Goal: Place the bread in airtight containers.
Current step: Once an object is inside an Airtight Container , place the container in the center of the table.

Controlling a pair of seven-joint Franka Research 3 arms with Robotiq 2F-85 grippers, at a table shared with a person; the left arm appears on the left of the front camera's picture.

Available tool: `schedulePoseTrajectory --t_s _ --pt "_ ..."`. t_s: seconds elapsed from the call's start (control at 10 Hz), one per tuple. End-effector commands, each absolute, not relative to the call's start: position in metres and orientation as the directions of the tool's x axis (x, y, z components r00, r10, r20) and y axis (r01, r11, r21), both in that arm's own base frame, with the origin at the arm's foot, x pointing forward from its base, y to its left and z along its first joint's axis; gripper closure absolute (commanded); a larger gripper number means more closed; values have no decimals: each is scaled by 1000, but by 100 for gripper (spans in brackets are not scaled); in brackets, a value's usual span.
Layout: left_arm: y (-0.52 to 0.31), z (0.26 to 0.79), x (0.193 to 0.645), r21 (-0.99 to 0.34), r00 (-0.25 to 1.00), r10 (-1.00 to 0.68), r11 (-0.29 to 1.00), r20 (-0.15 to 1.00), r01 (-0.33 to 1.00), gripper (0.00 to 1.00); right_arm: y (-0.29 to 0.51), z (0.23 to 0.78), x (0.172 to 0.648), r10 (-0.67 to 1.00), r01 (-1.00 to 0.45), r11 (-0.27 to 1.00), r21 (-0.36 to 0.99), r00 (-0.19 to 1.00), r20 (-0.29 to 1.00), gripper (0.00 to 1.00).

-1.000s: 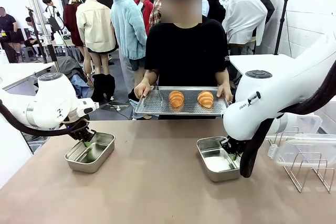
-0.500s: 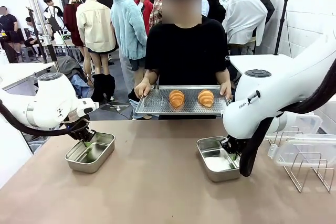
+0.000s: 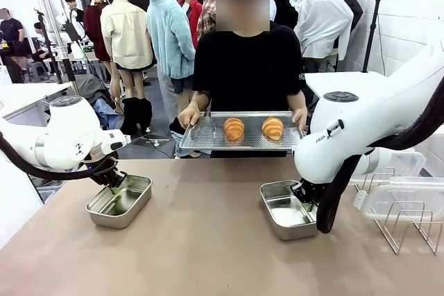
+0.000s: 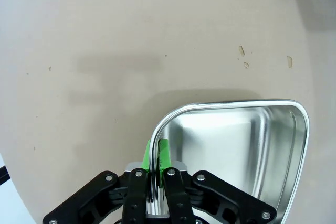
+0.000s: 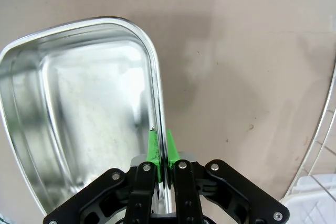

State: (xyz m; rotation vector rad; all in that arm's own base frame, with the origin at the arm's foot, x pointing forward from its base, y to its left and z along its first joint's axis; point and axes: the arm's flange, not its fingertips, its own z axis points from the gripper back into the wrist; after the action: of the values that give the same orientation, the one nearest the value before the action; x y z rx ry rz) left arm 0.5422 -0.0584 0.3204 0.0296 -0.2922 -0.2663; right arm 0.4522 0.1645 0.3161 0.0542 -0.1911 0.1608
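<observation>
On the brown table (image 3: 208, 254), the left gripper (image 4: 156, 151) is clamped on the left container (image 4: 236, 140), the right gripper (image 5: 159, 145) on the right container (image 5: 89, 103); the bread (image 3: 234, 129), judged soft and crushable, is best taken gently mid-body.

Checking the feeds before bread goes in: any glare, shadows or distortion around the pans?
Left wrist view: glare whitens the left pan floor, rim sharp, table edge bows. Right wrist view: right pan floor washed out, grey shadow on the table beside it. Front view: even light, croissants crisp.
</observation>
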Motion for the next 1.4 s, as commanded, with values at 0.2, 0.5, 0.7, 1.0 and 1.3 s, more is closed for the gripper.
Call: schedulePoseTrajectory --t_s 0.2,0.5,0.7,1.0,1.3 --pt "-58 320 542 67 923 -264 965 281 255 100 165 316 452 154 -164 986 38 969 193 100" --pt "-85 396 505 73 898 -220 975 380 208 100 163 385 441 116 -141 988 64 948 296 100" --pt "-86 449 488 27 916 -141 990 375 142 100 158 442 432 65 -94 993 71 941 333 100" --pt "-97 500 477 -29 934 -108 992 342 125 100 148 479 439 -48 28 997 71 951 306 100" --pt "-96 492 473 -8 923 -142 988 358 155 100 142 481 431 4 -29 997 70 943 334 100"
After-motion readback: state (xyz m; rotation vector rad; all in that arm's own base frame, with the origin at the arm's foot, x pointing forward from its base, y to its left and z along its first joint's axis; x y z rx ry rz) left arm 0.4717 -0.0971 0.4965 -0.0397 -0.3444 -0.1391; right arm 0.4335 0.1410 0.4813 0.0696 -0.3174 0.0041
